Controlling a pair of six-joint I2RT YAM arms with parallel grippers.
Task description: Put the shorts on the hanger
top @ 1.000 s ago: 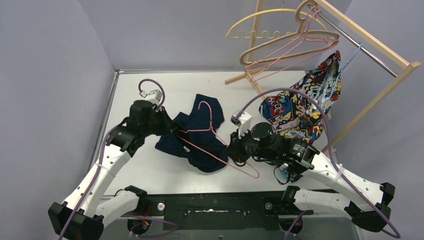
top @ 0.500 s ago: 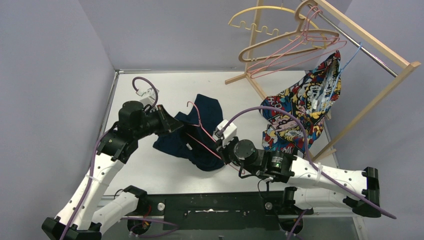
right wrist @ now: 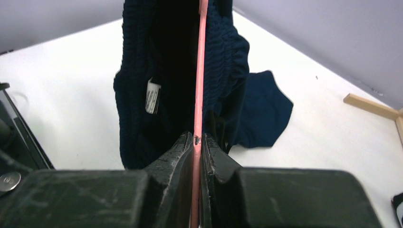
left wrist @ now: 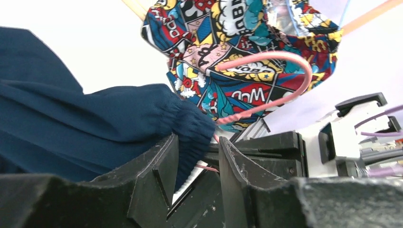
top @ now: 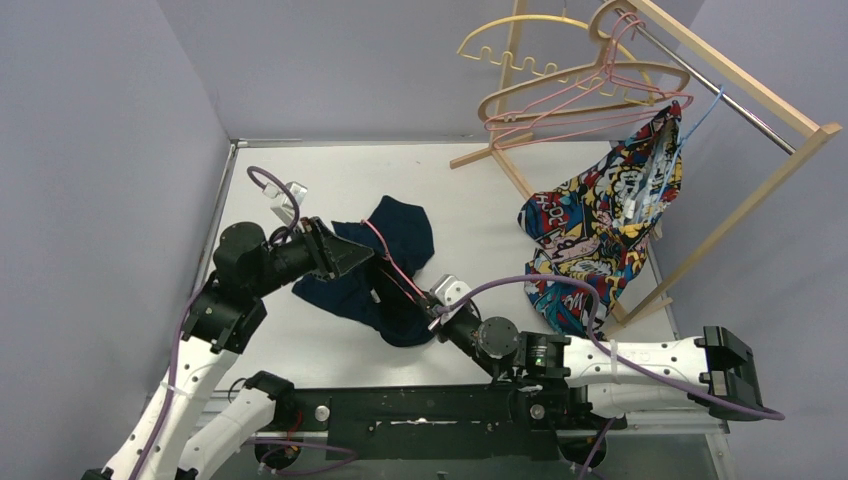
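Threading looks underway, since my right gripper [right wrist: 197, 142], fingers pressed on the pink hanger [right wrist: 200, 71], has swung in from five o'clock of the shorts [top: 400, 225] while my left gripper [left wrist: 198, 142] is letting go of their bunched waistband up at nine o'clock.

bright, even light | soft shadows | wrist foregrounds blurred

Two garments [top: 400, 225] [top: 590, 230], one wooden rack [top: 762, 86], two arms [top: 215, 310] [top: 640, 355], and at least four hangers [right wrist: 200, 71] [top: 480, 30] [top: 545, 85] [top: 590, 110].

White table [top: 300, 180]: shorts [top: 405, 225], rack [top: 480, 157], perhaps comic garment [top: 590, 240]
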